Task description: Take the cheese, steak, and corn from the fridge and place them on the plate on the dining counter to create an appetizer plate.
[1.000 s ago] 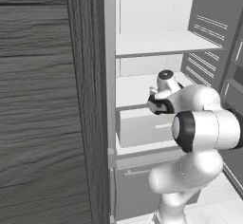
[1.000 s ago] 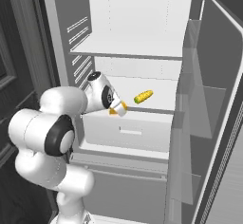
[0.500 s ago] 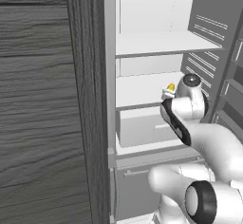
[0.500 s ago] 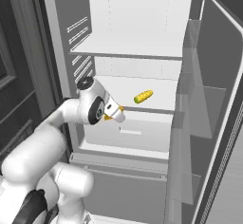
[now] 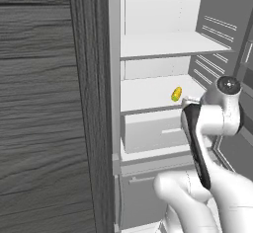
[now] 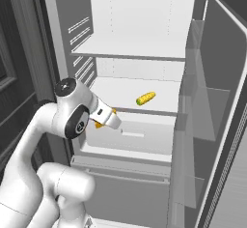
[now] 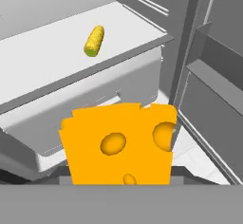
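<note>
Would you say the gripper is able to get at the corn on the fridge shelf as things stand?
Probably not right now: the gripper is shut on the cheese. The corn itself lies unobstructed on the middle shelf with the fridge door open.

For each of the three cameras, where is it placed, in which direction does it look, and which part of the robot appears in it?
Left base view: behind the arm's left, facing the open fridge; white arm lower right.
Right base view: behind its right, same fridge; arm lower left, gripper holding the cheese.
Hand view: on the hand, looking along the gripper over the cheese toward the shelf.
All three share the corn on the shelf.
</note>
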